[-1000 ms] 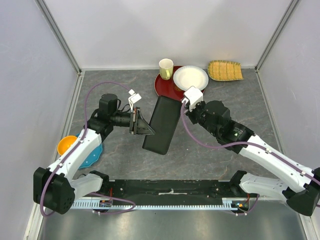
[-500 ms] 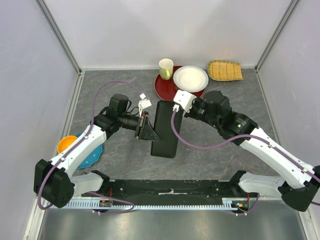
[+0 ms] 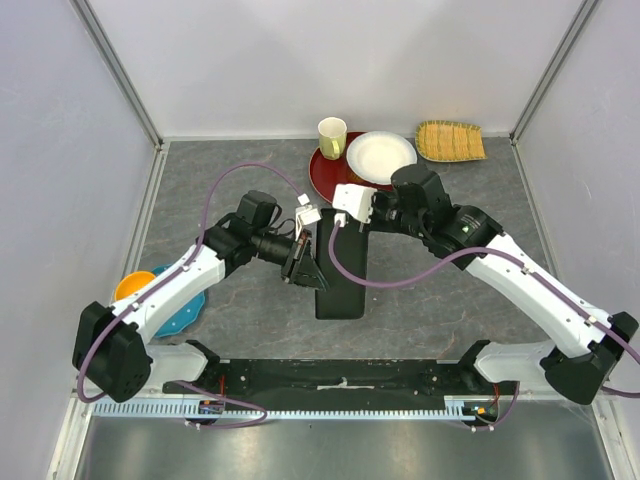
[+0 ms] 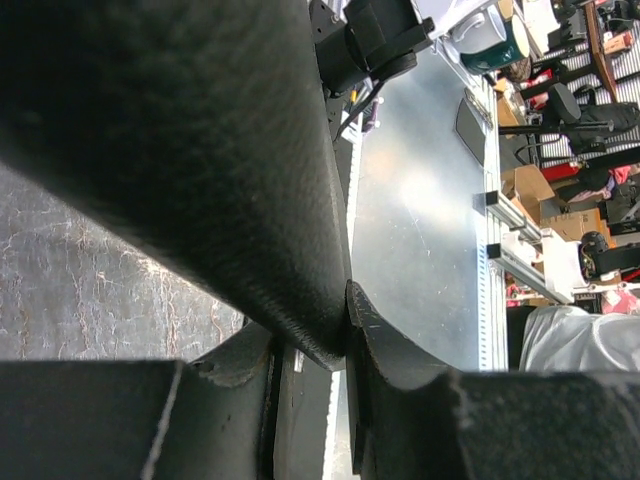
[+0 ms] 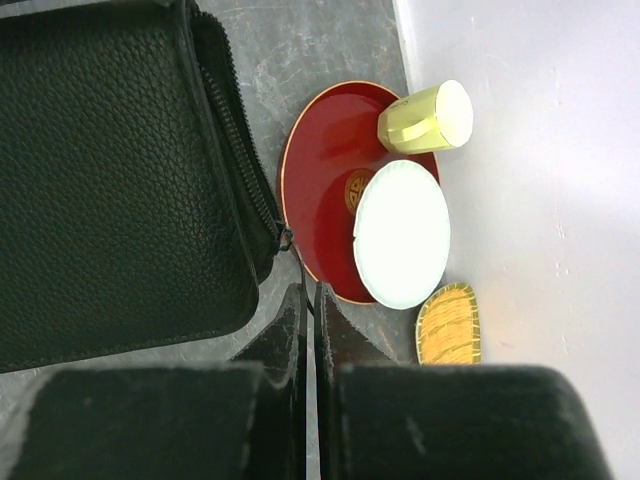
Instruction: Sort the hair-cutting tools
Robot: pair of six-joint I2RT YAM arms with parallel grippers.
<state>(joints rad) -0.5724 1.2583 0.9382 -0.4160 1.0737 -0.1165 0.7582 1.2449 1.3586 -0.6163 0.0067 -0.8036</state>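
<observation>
The scissors and combs are out of view. A large black zipped case [image 3: 340, 270] is held up over the middle of the table, its long side pointing away from me. My left gripper [image 3: 306, 268] is shut on the case's left edge; in the left wrist view the jaws [image 4: 345, 322] pinch the black leather rim [image 4: 200, 130]. My right gripper [image 3: 333, 222] is over the case's far end. In the right wrist view it [image 5: 311, 297] is shut on the thin zipper pull [image 5: 287, 240] at the corner of the case [image 5: 110, 190].
A red plate [image 3: 328, 172] at the back holds a yellow cup [image 3: 332, 132] and a white plate [image 3: 381, 156]. A woven yellow tray [image 3: 450, 141] lies at the back right. An orange bowl [image 3: 130, 289] and a blue plate [image 3: 186, 312] sit at the left.
The case has turned from slanted to nearly straight and shifted toward me. My left gripper moved right with it. My right gripper turned in place at the case's far end.
</observation>
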